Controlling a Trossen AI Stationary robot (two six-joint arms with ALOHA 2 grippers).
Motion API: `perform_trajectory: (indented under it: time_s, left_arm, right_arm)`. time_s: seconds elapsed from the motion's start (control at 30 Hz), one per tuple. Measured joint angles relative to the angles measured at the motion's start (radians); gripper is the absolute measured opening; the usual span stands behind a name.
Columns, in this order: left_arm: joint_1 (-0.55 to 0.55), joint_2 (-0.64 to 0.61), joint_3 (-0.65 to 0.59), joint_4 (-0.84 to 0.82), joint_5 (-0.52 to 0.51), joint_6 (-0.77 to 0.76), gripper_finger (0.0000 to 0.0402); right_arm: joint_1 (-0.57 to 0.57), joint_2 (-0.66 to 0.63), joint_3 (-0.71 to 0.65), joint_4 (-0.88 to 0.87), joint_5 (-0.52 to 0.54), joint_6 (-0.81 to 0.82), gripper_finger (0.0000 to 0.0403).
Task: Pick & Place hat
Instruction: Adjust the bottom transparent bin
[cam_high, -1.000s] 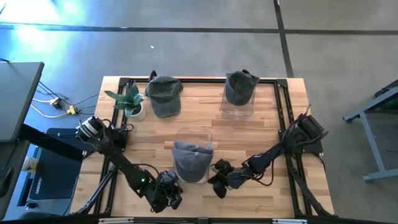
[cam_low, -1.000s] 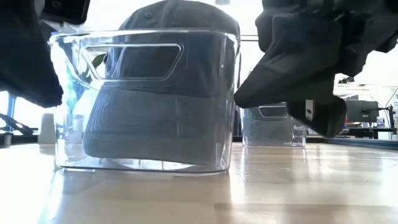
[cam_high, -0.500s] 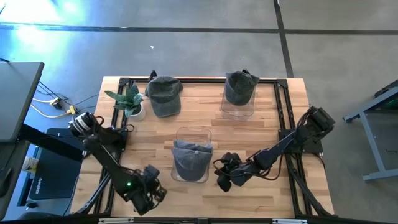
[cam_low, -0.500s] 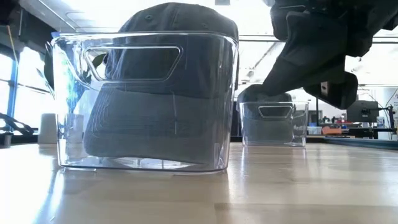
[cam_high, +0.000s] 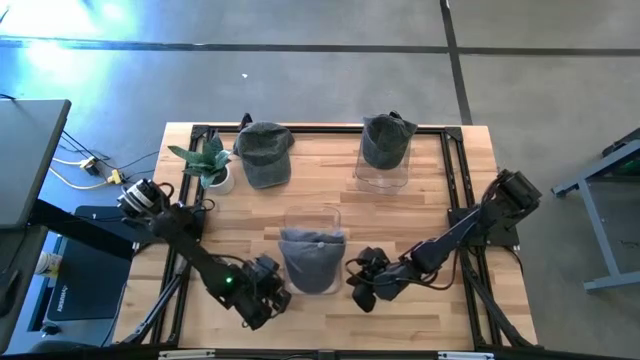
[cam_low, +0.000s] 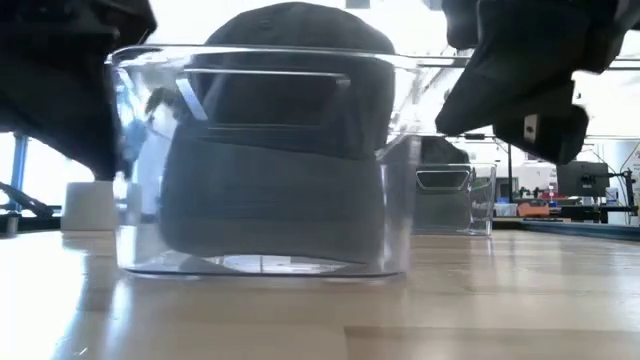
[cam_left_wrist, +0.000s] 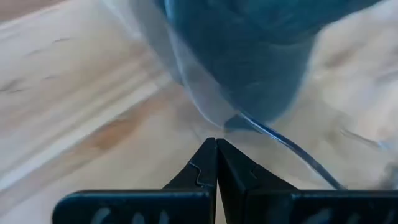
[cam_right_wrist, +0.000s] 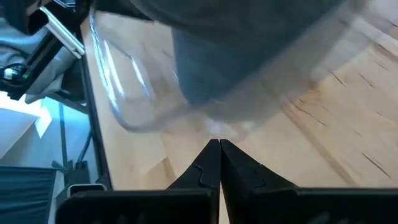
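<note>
A grey-blue cap sits inside a clear plastic bin at the table's near middle; the bin stands on its base. My left gripper is shut, low at the bin's near-left corner. My right gripper is also shut and hangs just right of the bin, a little above the table. In the right wrist view its shut tips point at the bin's lower wall. My left gripper has its shut fingertips at the bin's lower near-left corner, coming in steeply tilted down from the left. A sliver of table shows between tip and wall, so I cannot tell if they touch. The bin stands flat on the table. My right gripper's tips are close to the bin's right wall; whether they touch cannot be told.
A second clear bin with a dark cap stands at the far right. A loose grey cap lies at the far middle-left, beside a small potted plant. Bare wood lies along the near edge.
My left gripper swung out toward the near-left corner, then came back to the bin's near-left corner. In the last half second the bin with its cap slid toward the table's right and turned slightly. My right gripper rose and drew back a little to the right.
</note>
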Motion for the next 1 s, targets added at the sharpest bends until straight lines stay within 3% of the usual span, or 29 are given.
perform_trajectory:
  time_s: [0.23, 0.43, 0.63, 0.87, 1.0]
  left_arm:
    - [0.019, 0.000, 0.002, -0.012, 0.033, 0.033, 0.0000]
    - [0.022, -0.014, 0.002, -0.161, 0.054, 0.004, 0.0000]
    - [0.128, -0.014, 0.001, -0.322, 0.026, 0.043, 0.0000]
    - [0.274, -0.014, -0.047, -0.118, 0.024, 0.333, 0.0000]
    - [0.308, -0.014, -0.049, -0.053, 0.046, 0.426, 0.0000]
  right_arm:
    - [0.009, -0.037, 0.000, -0.064, 0.007, 0.001, 0.0000]
    - [0.005, -0.053, 0.000, -0.091, 0.003, 0.023, 0.0000]
    - [-0.013, 0.004, 0.000, -0.009, -0.004, 0.005, 0.0000]
    - [-0.012, 0.032, 0.000, 0.029, -0.012, 0.011, 0.0000]
    - [-0.012, 0.032, 0.000, 0.031, -0.024, 0.025, 0.0000]
